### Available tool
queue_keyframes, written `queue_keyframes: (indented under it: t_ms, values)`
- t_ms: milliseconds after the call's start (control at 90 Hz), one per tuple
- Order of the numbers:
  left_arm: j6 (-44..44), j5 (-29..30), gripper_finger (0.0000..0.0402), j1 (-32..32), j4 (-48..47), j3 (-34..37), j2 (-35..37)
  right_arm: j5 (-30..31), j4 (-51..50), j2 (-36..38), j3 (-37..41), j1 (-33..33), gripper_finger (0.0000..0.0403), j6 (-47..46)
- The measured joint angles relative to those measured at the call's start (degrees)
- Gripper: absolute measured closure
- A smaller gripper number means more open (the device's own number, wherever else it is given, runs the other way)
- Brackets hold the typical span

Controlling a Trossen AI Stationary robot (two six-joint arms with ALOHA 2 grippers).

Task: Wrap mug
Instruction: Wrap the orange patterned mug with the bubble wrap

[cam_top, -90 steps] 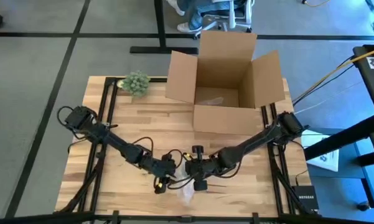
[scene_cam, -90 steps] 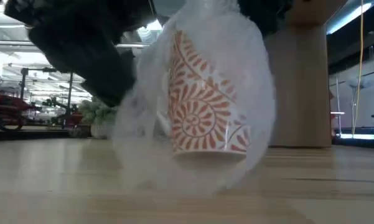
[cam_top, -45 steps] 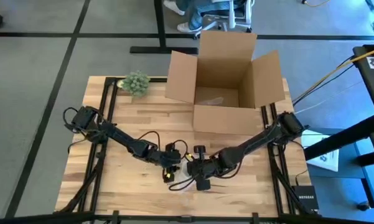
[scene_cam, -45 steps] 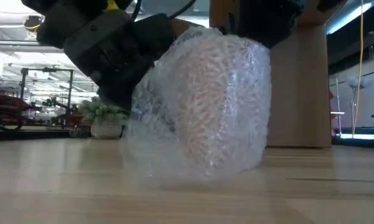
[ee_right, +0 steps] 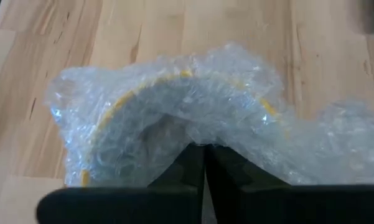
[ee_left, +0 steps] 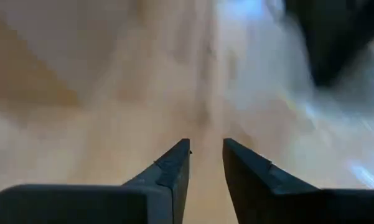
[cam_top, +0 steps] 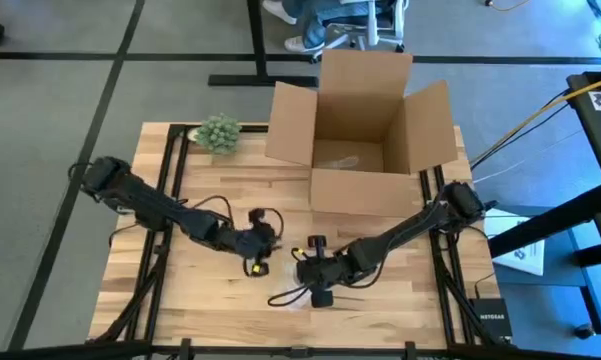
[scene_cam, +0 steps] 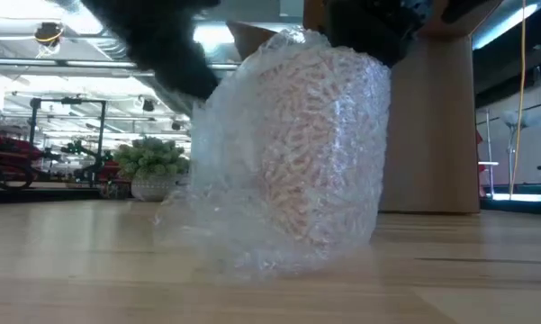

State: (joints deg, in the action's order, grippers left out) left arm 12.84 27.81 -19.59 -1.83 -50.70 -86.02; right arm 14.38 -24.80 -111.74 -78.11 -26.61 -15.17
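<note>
The mug (scene_cam: pixel 311 144), white with an orange pattern, stands upright on the table's near middle, its base on the wood. Clear bubble wrap (scene_cam: pixel 252 189) covers it all round; in the high view the wrap (cam_top: pixel 298 292) shows pale beside my right gripper (cam_top: pixel 307 276). My right gripper (ee_right: pixel 204 163) is over the mug's mouth, shut on the wrap. My left gripper (cam_top: pixel 270 242) is a short way to the mug's far left; its fingers (ee_left: pixel 205 152) stand slightly apart with nothing between them. My right gripper pinches the bubble wrap where it lies over the mug's yellow-edged rim (ee_right: pixel 196 140), between its two fingers. The fingers come from above, slanting down. The mug stays upright with its base on the table, and the wrap is bunched around the fingers.
An open cardboard box (cam_top: pixel 365 130) stands at the table's far middle, right behind the mug in the low view. A small potted plant (cam_top: pixel 218 132) sits at the far left corner. Bare wood lies to the left and right of the mug.
My left gripper has carried the bubble wrap across the mug's near side, so the pattern that showed bare is now covered. It has then drawn off the wrap and gone up and toward the far left. My right gripper and the mug have kept their place.
</note>
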Motion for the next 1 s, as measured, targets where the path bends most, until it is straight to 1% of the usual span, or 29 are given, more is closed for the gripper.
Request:
queue_keyframes:
  t_ms: [78,200,333,400,589,733,811,922,1000]
  values:
    - [-2.7,-3.1,0.0324,2.1,4.2,0.0,-1.0,0.0,0.3,0.0,0.0,0.0,0.0402,0.1]
    - [-3.1,-8.8,0.0324,3.8,9.4,0.0,-3.6,0.3,0.8,-0.1,0.1,0.0,0.0402,0.1]
    - [-4.0,-15.5,0.0324,2.4,15.7,0.0,-6.0,0.3,0.8,-0.1,0.1,0.0,0.0402,0.2]
    - [-4.0,-17.3,0.0324,0.9,16.9,0.0,-7.5,0.5,0.8,-0.1,0.1,0.0,0.0402,0.4]
    - [-4.1,-16.0,0.0324,-2.4,20.2,-0.1,-11.9,0.6,0.9,-0.1,0.1,0.0,0.0402,0.7]
    - [-4.0,-14.0,0.0324,-3.2,20.6,-0.2,-12.6,0.6,-1.2,0.5,-1.5,0.0,0.0402,0.6]
    - [-4.3,-13.4,0.0324,-3.2,21.0,-0.1,-12.7,0.3,-5.1,1.1,-3.7,-0.1,0.0402,-0.3]
    - [-4.1,-13.4,0.0324,-3.3,21.0,-0.1,-12.7,-3.3,-12.9,3.4,-7.9,-0.7,0.0402,-4.0]
    - [-4.2,-13.4,0.0324,-3.3,20.9,-0.1,-12.7,-3.4,-18.4,4.1,-10.3,-1.9,0.0402,-5.2]
